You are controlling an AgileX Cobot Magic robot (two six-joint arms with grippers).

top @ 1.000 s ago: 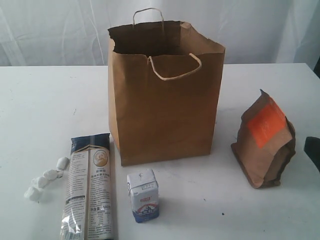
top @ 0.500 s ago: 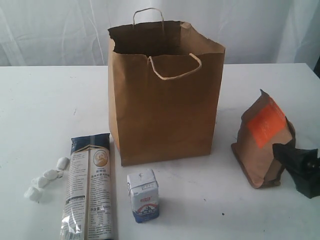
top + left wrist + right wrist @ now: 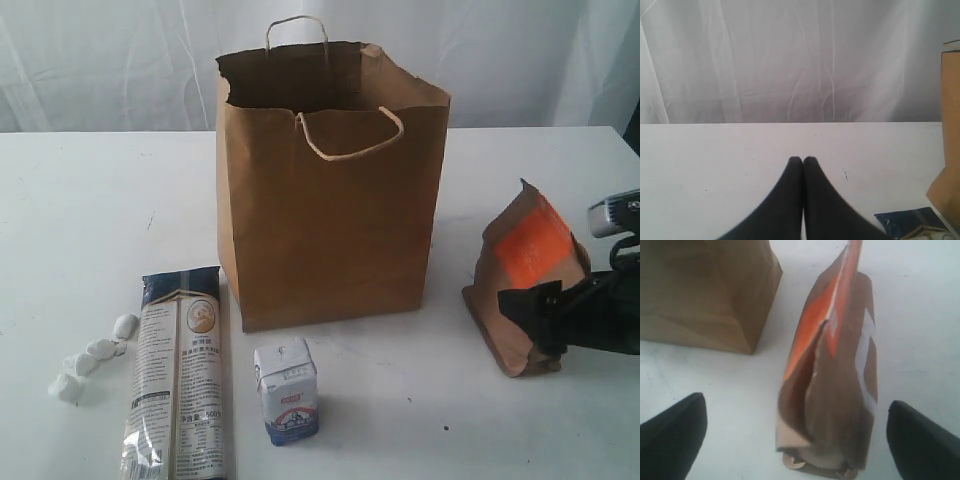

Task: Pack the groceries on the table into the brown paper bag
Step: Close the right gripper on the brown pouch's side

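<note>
Change: your right tool (image 3: 795, 409) has swung in, jaws wide, now straddling orange-labelled brown pouch (image 3: 525, 275), which stands on desk (image 3: 90, 200) right of brown paper bag (image 3: 325, 230). No grip yet; closing looks next. Left tool (image 3: 802, 161) pinched shut, empty.

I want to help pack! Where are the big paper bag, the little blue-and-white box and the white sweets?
brown paper bag (image 3: 330, 230), exterior view, middle of its front face.
small white-blue carton (image 3: 287, 392), exterior view, its front panel.
white wrapped sweets (image 3: 100, 348), exterior view, a middle sweet in the row.
</note>
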